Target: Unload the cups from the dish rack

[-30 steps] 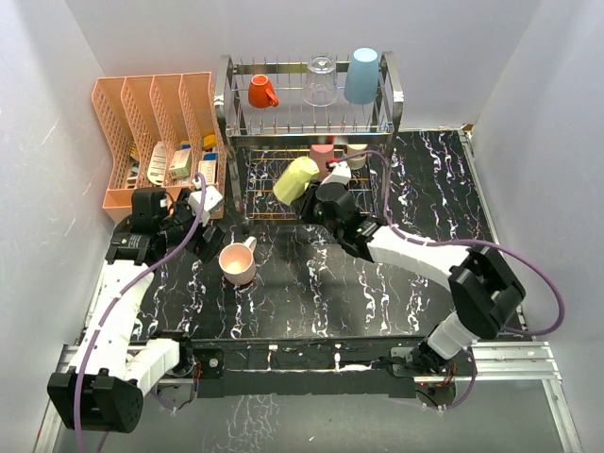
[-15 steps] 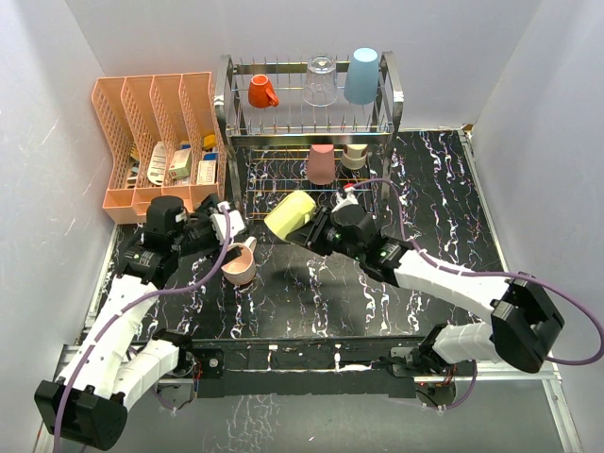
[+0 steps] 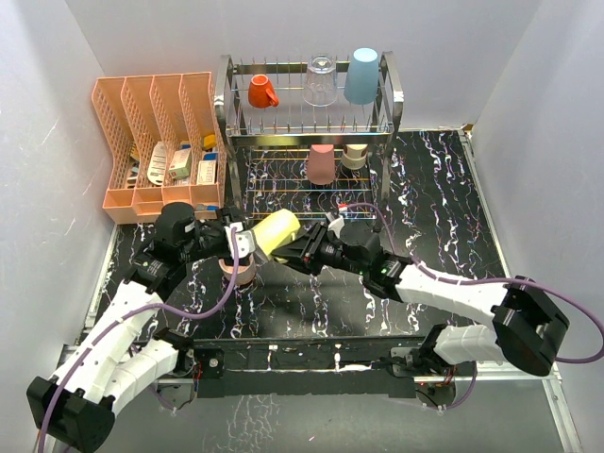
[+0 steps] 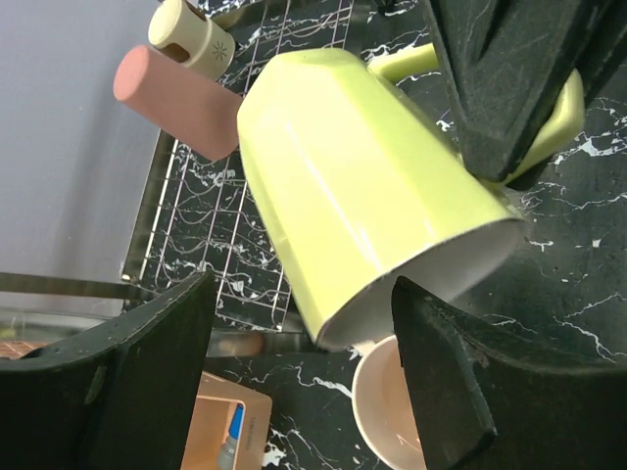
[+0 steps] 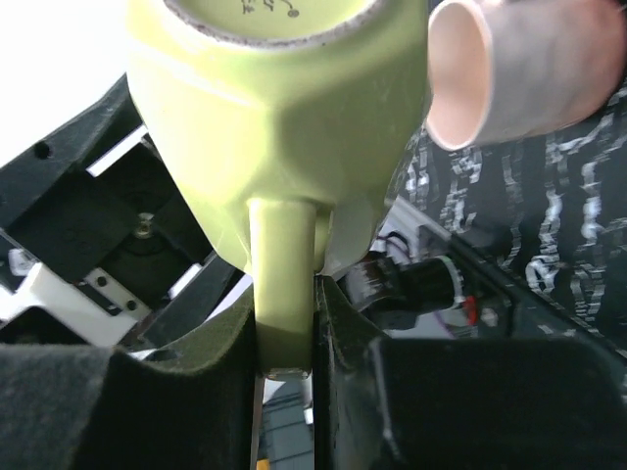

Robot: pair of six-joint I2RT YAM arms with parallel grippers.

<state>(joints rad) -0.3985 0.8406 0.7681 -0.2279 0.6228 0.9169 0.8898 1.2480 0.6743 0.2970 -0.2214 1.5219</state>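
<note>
Yellow mug point(image 3: 275, 231) is held tilted above the table, left of centre, mouth down-left, base toward the far edge. Its handle is clamped by the right gripper point(image 5: 284, 323). The left gripper point(image 4: 299, 328) is spread around it; contact unclear. The pale pink mug point(image 4: 392, 436) is mostly hidden beneath.

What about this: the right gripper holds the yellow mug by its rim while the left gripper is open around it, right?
Not the rim: in the right wrist view the right gripper grips the yellow mug by its handle. The left gripper is open around it.

table point(image 3: 425, 189): black marbled | back: dish rack point(image 3: 226, 104) | back left: peach organizer point(image 3: 109, 123) | front left: pale pink mug point(image 4: 387, 416), upright
</note>
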